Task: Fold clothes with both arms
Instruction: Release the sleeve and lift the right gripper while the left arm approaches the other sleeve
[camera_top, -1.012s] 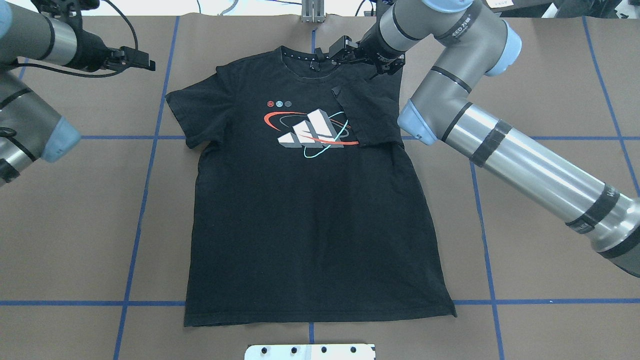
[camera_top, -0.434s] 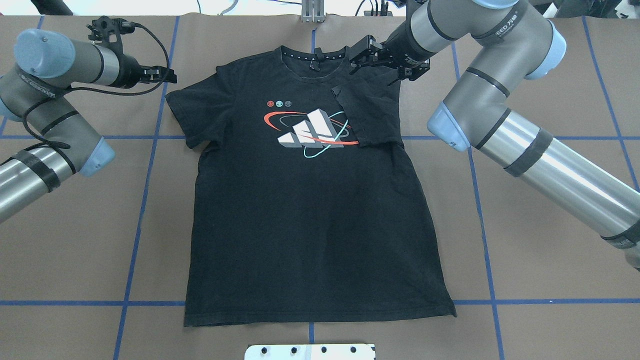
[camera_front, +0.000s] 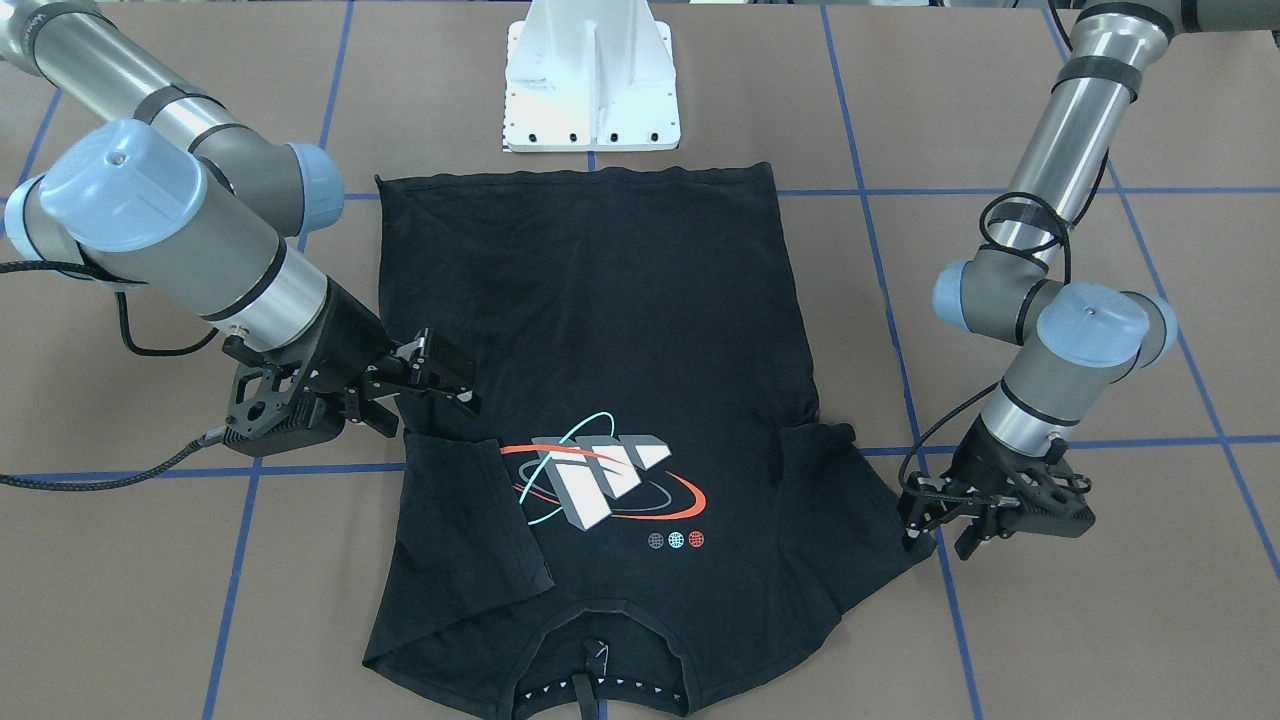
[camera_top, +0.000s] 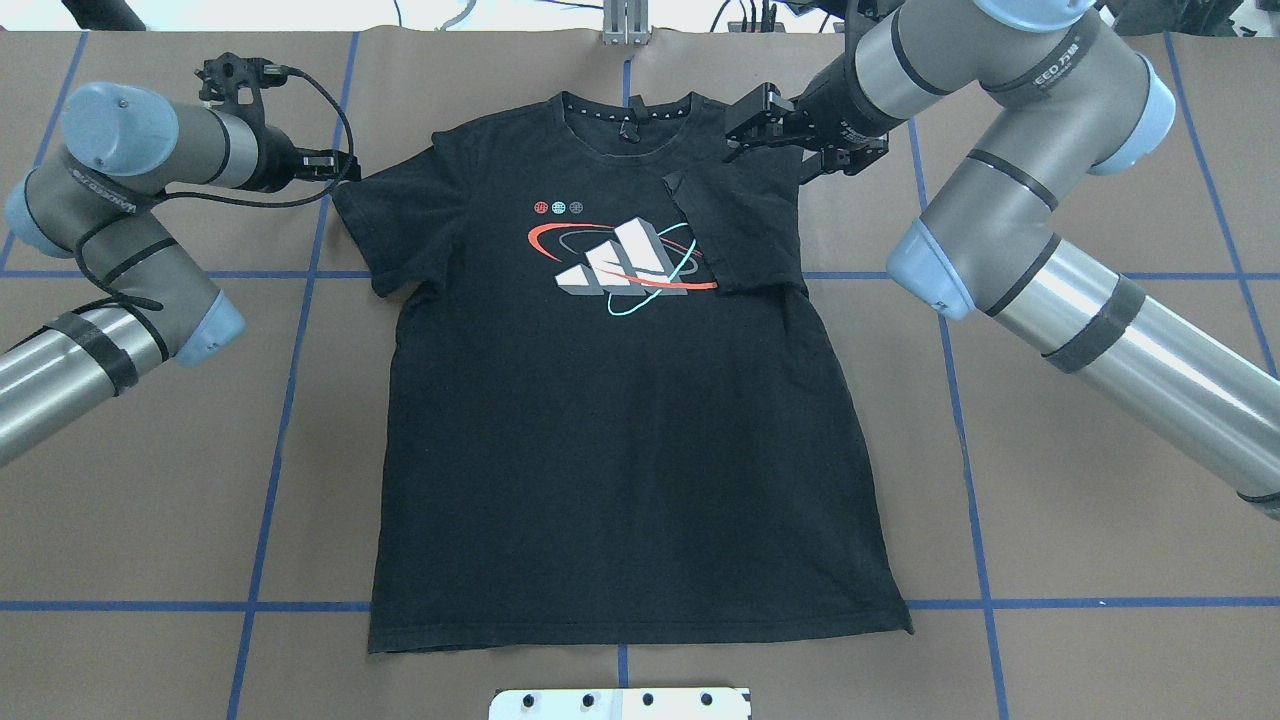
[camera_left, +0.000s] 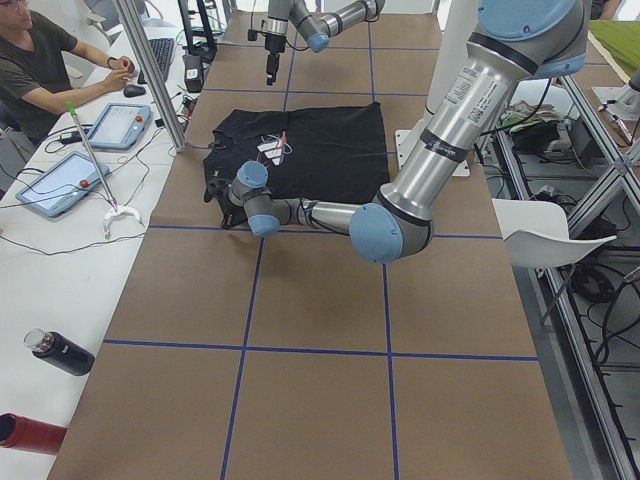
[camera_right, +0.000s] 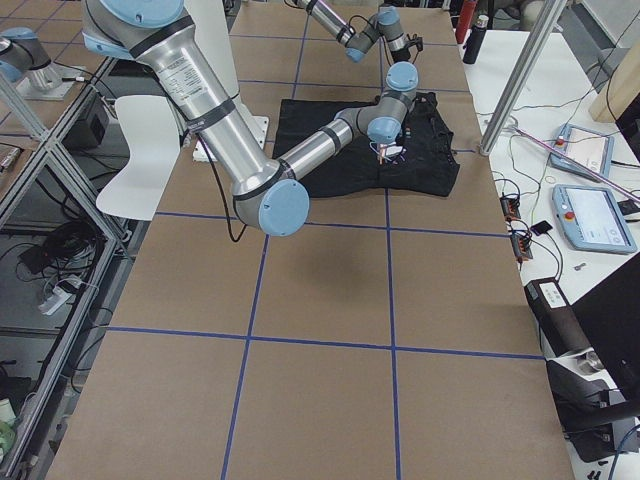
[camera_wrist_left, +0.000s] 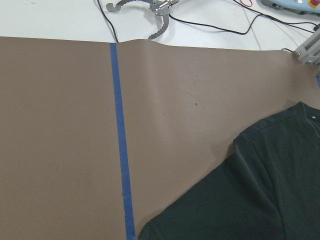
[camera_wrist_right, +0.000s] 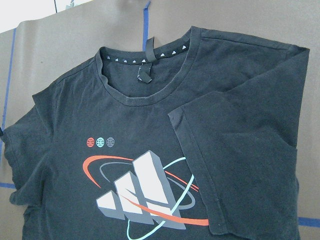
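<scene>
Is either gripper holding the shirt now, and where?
Right gripper: open, holding nothing. Left gripper sits at the edge of the flat sleeve; whether it grips cannot be told.

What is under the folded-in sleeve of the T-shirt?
The folded sleeve lies on the chest of the T-shirt, over one edge of the logo print. What it covers is hidden.

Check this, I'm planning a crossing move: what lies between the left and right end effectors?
The overhead view shows only the T-shirt's top between the left end effector and the right end effector: its flat sleeve, collar and folded-in sleeve.
</scene>
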